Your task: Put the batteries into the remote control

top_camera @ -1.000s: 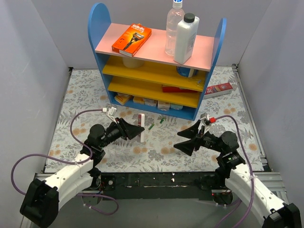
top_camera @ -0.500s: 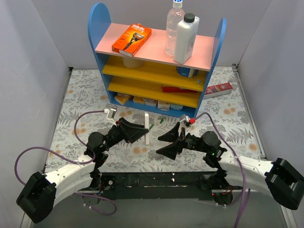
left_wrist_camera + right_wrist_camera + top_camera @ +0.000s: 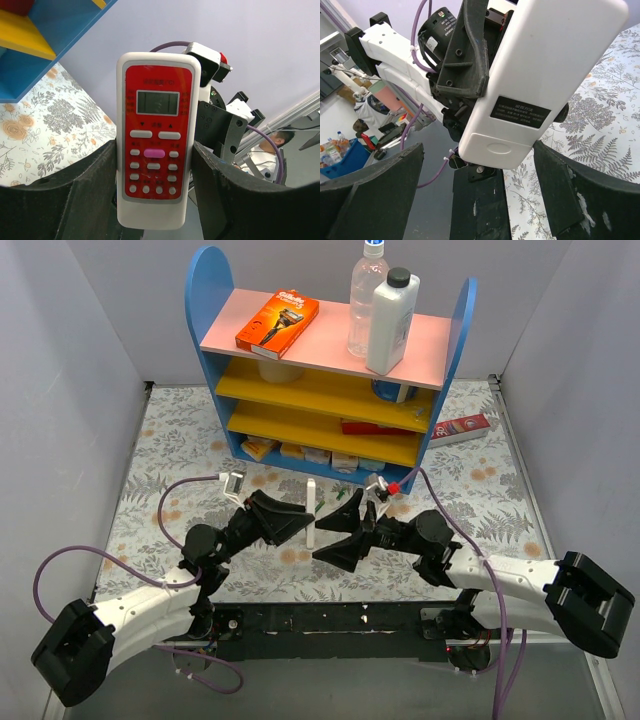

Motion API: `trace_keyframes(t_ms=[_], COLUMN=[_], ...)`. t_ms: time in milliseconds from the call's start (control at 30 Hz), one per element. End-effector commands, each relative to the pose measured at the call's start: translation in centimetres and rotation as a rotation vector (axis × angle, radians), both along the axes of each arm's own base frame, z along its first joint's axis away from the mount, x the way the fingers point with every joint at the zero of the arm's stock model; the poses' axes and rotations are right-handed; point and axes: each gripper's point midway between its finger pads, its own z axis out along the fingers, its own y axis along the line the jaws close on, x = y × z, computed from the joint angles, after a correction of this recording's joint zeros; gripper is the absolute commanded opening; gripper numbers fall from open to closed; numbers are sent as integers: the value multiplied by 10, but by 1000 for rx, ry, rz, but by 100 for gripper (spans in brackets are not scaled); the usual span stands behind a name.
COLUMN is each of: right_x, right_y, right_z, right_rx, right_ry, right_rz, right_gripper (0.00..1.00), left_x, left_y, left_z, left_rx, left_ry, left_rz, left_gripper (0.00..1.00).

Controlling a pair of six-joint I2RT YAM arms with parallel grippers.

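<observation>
The remote control (image 3: 312, 510) stands upright in my left gripper (image 3: 303, 516), which is shut on its sides. In the left wrist view its red button face (image 3: 157, 140) sits between the two black fingers (image 3: 90, 195). My right gripper (image 3: 332, 530) is open just right of the remote, one finger on each side of it without touching. In the right wrist view the remote's plain white back (image 3: 545, 75) fills the gap between the open fingers (image 3: 585, 195), and its battery cover (image 3: 500, 147) looks closed. Two small green batteries peek out behind the right gripper.
A blue shelf unit (image 3: 210, 300) with yellow shelves stands behind, holding bottles and an orange box (image 3: 277, 323). A red-and-white carton (image 3: 462, 426) lies at its right. Purple cables loop from both arms over the floral mat (image 3: 160, 440).
My right gripper has swung left across the mat and now brackets the remote. My left gripper has carried the remote slightly right and forward.
</observation>
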Motion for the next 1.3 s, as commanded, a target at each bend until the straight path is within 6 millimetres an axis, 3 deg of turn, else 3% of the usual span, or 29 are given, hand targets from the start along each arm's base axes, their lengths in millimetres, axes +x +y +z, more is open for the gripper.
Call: trace_keyframes(t_ms=[0,467,733,833,1000,1133,1233,1267], right_x=[3,17,9,5,5,8,13,14], right_y=[6,7,13,15,16,16,14,13], right_z=[36,18,19,17,12,6,4,-3], right_rx=[92,60,61,58,45,9,-18,-49], right_ry=[-73,-8,-14,-15,-15,-20,-39,-31], right_rz=[-5,-91,-26,-9,-3,-24,-58,-68], right_gripper=[96,96,91,86,63,44,28,22], left_x=[-7,-8,-5,-4,-6,-7,-4,-2], left_y=[1,-1,-4,-4,-3,-1,1,1], left_z=[12,13,11,11,12,8,3,0], left_rx=[-35,-44,-49,-52,-57,-45,-24,-8], left_ry=[-44,-56,-53,-53,-60,-59,-51,-40], left_rz=[1,18,23,27,29,35,61,69], left_gripper=[12,10,10,10,11,21,44,59])
